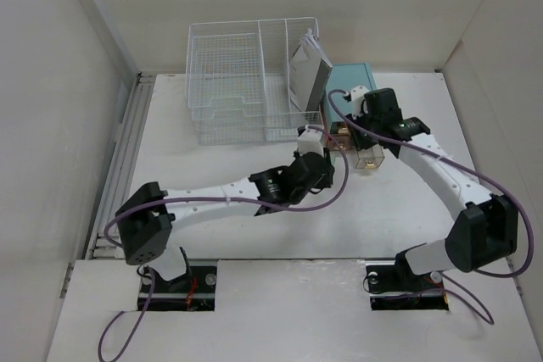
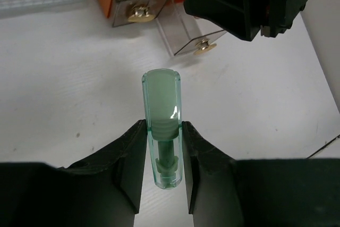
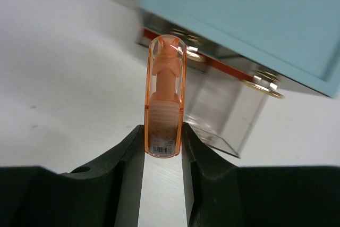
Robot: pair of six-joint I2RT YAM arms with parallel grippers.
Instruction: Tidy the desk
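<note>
The desk [image 1: 221,167] is a wide white tabletop. In the left wrist view my left gripper [image 2: 163,126] is shut on a clear green tube [image 2: 161,97] that points forward over the desk. My right gripper [image 3: 163,131] is shut on a clear orange tube [image 3: 164,78], held just in front of the teal drawer box [image 3: 255,14]. Both grippers meet near that box [image 1: 349,78] at the back right. A clear drawer [image 3: 228,110] with a brass knob stands pulled out beside the orange tube.
A white wire-mesh basket [image 1: 229,82] stands at the back centre, with a grey booklet [image 1: 307,74] upright in its right compartment. The pulled-out drawer [image 1: 371,158] juts forward from the box. Walls close in on the left and right.
</note>
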